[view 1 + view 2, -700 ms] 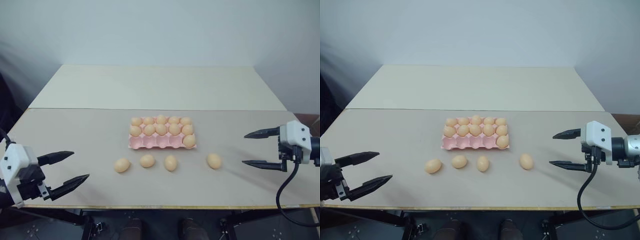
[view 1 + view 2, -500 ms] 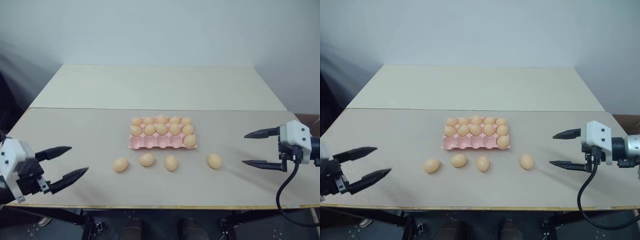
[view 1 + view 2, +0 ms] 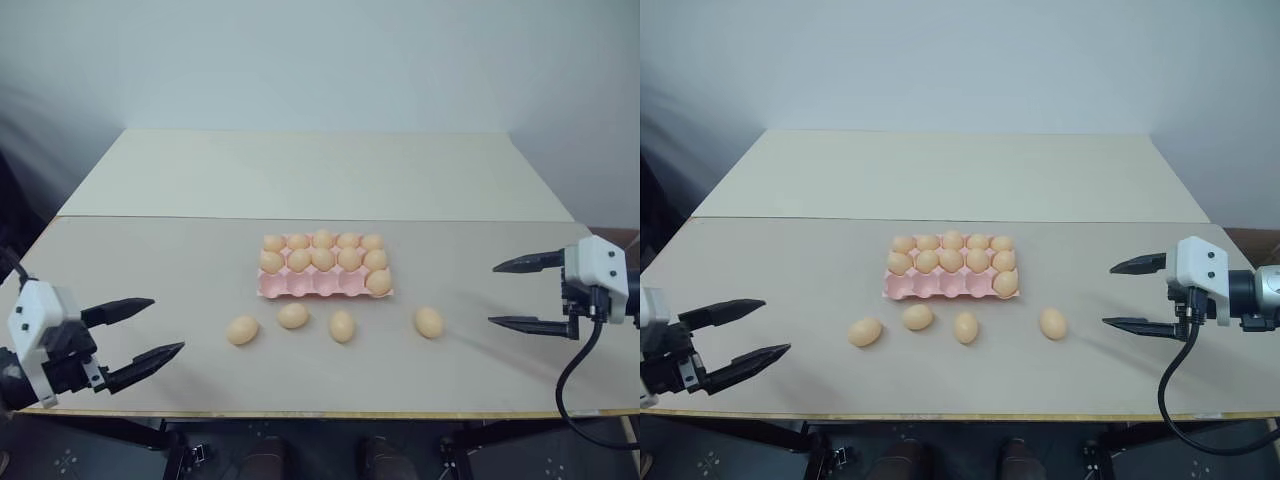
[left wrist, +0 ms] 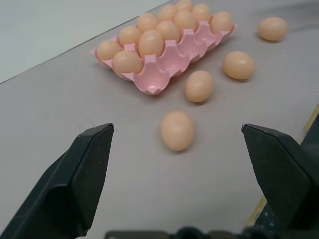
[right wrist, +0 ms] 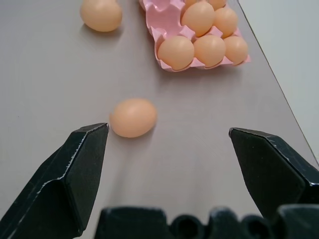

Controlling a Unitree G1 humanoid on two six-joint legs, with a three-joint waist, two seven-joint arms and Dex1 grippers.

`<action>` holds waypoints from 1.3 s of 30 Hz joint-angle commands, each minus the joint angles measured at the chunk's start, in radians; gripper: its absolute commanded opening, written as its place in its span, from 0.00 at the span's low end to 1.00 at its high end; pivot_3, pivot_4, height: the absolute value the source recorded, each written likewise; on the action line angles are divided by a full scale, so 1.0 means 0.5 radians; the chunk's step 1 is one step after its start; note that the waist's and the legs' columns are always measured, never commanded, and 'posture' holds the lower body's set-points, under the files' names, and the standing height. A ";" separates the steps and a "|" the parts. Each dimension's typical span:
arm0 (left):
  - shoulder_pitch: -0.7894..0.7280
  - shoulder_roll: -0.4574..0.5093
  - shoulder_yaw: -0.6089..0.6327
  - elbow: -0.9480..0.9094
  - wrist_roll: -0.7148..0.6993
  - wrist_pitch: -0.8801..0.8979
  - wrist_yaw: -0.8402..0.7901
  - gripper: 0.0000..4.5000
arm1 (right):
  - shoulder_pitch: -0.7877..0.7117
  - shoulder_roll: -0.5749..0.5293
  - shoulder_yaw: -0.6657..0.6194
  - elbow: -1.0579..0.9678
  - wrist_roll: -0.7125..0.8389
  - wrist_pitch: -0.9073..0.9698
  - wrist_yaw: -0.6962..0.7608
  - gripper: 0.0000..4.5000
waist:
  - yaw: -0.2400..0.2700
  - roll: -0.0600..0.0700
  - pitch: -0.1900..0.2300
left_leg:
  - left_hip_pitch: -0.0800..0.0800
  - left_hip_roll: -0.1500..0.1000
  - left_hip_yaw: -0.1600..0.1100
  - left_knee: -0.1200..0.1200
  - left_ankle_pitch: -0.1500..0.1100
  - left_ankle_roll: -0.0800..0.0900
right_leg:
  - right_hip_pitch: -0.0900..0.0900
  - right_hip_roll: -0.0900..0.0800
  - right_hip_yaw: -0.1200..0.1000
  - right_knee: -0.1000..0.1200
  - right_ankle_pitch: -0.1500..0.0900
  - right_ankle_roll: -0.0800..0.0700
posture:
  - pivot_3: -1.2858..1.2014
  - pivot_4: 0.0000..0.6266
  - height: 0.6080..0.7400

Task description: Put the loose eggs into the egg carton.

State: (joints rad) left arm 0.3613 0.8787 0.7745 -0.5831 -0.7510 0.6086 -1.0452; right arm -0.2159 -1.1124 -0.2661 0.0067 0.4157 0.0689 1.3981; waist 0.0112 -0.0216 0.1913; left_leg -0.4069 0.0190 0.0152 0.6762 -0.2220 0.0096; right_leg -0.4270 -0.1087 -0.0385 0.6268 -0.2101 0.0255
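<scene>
The pink egg carton [image 3: 310, 286] lies at mid-table. Its two back rows are full of eggs and one egg sits in the right end cup of the front row. The loose eggs lie in a row in front of it: one at the left [image 3: 243, 330], one beside it [image 3: 293, 316], one in the middle [image 3: 342, 326] and one apart at the right [image 3: 429, 322]. My left gripper [image 3: 167, 325] hovers open near the table's front left, pointing at the leftmost egg [image 4: 178, 130]. My right gripper [image 3: 492, 295] hovers open to the right of the rightmost egg [image 5: 133, 117].
The eggs and carton rest on a beige board [image 3: 180, 270] with its front edge close to me. A paler tabletop [image 3: 320, 175] extends behind it to a white wall.
My left gripper has shifted slightly near the front left corner, still open. The right gripper, eggs and carton have stayed where they were.
</scene>
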 commanded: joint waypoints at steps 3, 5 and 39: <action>-0.126 0.069 -0.168 0.049 0.018 -0.058 -0.037 1.00 | 0.047 0.089 0.042 -0.219 0.013 0.065 -0.117 1.00 | 0.001 -0.001 0.000 | 0.000 0.000 0.000 0.000 0.000 0.000 | 0.001 0.000 0.000 0.000 0.000 0.000 | 0.52 0.24 1.00; -0.173 0.073 -0.237 0.046 0.013 -0.055 -0.037 1.00 | 0.045 0.141 0.110 -0.263 -0.020 0.098 -0.177 1.00 | 0.001 -0.001 0.000 | 0.000 0.000 0.000 0.001 0.000 0.000 | 0.001 0.000 0.000 0.000 0.000 0.000 | 0.52 0.24 1.00; -0.211 0.070 -0.293 -0.013 -0.049 -0.047 -0.098 1.00 | -0.242 0.489 0.680 0.192 -0.554 0.023 -0.449 0.50 | -0.001 -0.001 0.000 | 0.000 0.000 0.000 0.001 0.000 0.000 | 0.001 0.002 0.000 0.001 0.001 0.000 | 0.52 0.24 1.00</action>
State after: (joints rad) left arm 0.2683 0.9121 0.6101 -0.5775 -0.7513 0.6087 -1.0839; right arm -0.3351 -0.8657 0.0897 0.1174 0.1391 0.1052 1.1751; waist 0.0106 -0.0221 0.1911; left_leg -0.4067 0.0187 0.0150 0.6765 -0.2219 0.0098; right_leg -0.4265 -0.1078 -0.0384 0.6271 -0.2095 0.0254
